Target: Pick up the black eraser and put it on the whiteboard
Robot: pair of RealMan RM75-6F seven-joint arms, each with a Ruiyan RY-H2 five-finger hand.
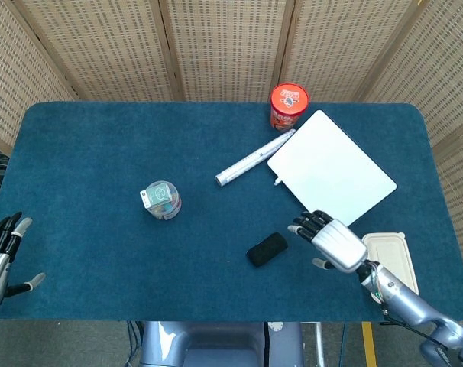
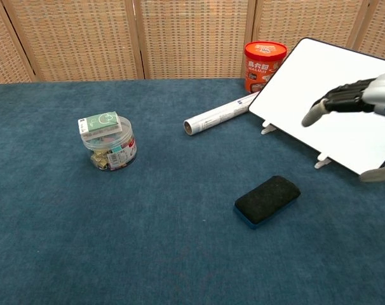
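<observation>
Right robot hand [image 1: 332, 243]: held above the blue table [image 1: 94, 145] with its fingers spread apart and nothing in its grasp, thumb set off toward the near side. In the head view its fingertips [image 1: 299, 225] point toward the black eraser [image 1: 267, 249] and lie just to the eraser's right, apart from it. In the chest view the same hand [image 2: 364, 101] appears at the right edge, in front of the whiteboard [image 2: 332, 95].

Left robot hand [image 1: 1, 256]: at the near left corner of the table, fingers likewise spread and holding nothing; it shows only in the head view.

Black eraser: lies flat on the table, near the front edge and slightly right of centre, its long axis running diagonally. A blue base shows beneath its dark top in the chest view [image 2: 267, 200]. It is not on the whiteboard, which stands just behind and to its right.

Whiteboard [image 1: 331, 172]: propped on small white feet, tilted, its surface bare.

Surrounding things: a rolled white tube [image 1: 254, 157] lies along the whiteboard's left edge; a red canister [image 1: 288, 106] stands behind it at the table's far side; a clear jar [image 1: 161, 200] with a small green-and-white box on top stands left of centre; a pale lidded container [image 1: 393, 256] sits at the near right, partly behind the right arm.
</observation>
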